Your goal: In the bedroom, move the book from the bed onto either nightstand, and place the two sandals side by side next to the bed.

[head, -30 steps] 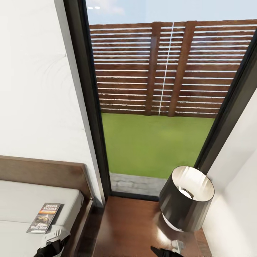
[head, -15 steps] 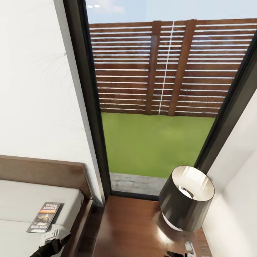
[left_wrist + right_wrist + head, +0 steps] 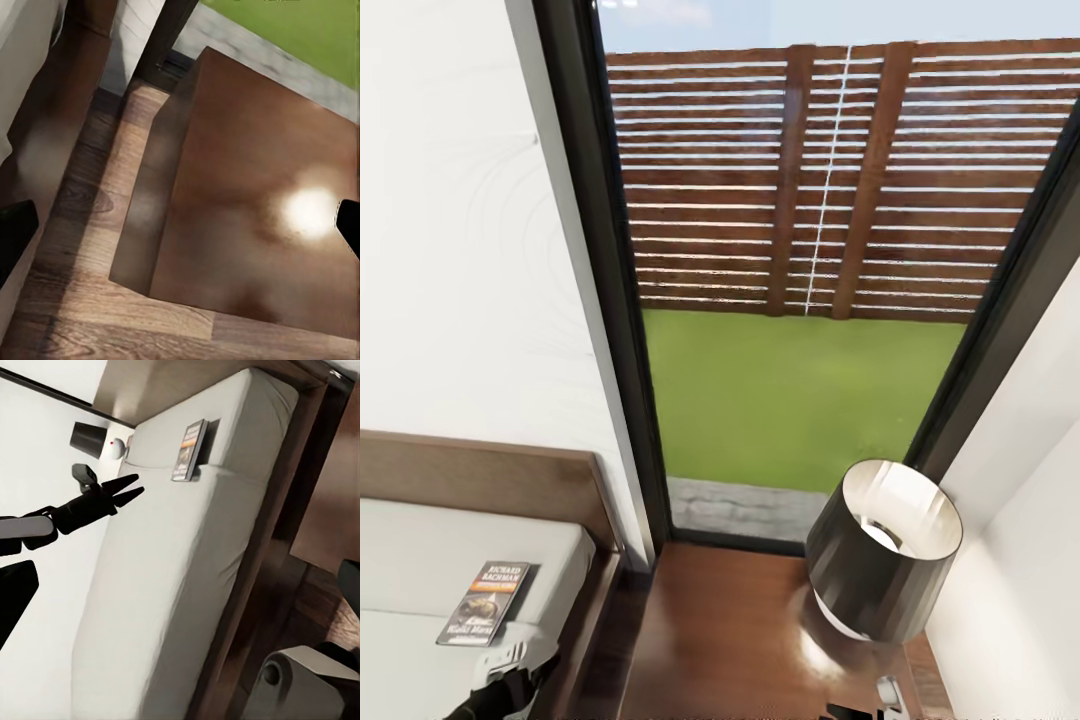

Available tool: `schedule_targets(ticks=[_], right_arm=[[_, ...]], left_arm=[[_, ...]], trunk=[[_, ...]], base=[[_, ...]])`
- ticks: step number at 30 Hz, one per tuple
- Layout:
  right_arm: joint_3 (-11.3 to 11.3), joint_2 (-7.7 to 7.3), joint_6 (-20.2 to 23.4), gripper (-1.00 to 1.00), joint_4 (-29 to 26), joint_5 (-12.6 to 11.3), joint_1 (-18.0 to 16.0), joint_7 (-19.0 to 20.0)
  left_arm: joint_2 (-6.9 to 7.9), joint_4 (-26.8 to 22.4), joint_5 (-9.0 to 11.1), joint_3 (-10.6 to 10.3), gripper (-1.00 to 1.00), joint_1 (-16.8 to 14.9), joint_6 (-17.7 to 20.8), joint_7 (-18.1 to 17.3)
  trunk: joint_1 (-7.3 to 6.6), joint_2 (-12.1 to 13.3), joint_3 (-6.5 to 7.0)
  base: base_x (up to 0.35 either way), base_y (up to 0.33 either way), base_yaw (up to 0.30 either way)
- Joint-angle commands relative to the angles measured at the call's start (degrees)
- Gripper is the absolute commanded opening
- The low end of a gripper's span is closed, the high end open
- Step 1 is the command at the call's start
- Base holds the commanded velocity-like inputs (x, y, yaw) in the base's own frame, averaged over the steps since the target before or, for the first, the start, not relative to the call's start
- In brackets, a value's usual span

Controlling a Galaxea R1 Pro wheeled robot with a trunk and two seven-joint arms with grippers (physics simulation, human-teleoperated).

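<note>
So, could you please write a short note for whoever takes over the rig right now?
Left gripper: jaws open, empty, hanging near the nightstand.
Right gripper: jaws open, empty.
The book lies flat on the mattress by the headboard. The nightstand stands beside the bed and carries a lamp.
Done: nothing yet.
Left: book onto the nightstand, then both sandals side by side next to the bed.

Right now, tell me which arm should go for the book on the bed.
Probably the left. In the head view the left gripper sits just below the book on the bed, empty, while the right gripper is over by the nightstand under the lamp.
</note>
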Motion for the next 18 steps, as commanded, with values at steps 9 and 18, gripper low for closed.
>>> schedule_targets(ticks=[9,18], right_arm=[[0.12,0.06,-0.6,1.0,0.23,-0.2,-0.11,0.05],[0.12,0.07,-0.6,1.0,0.23,-0.2,-0.11,0.02]], left_arm=[[6.96,-9.37,12.23,1.83,1.0,-0.98,22.17,-3.99],[7.71,-34.76,14.62,1.81,1.0,-7.69,49.84,6.28]], trunk=[[0.02,-0.1,-0.91],[0.02,-0.1,-1.72]], base=[[0.0,0.0,0.0],[0.0,0.0,0.0]])
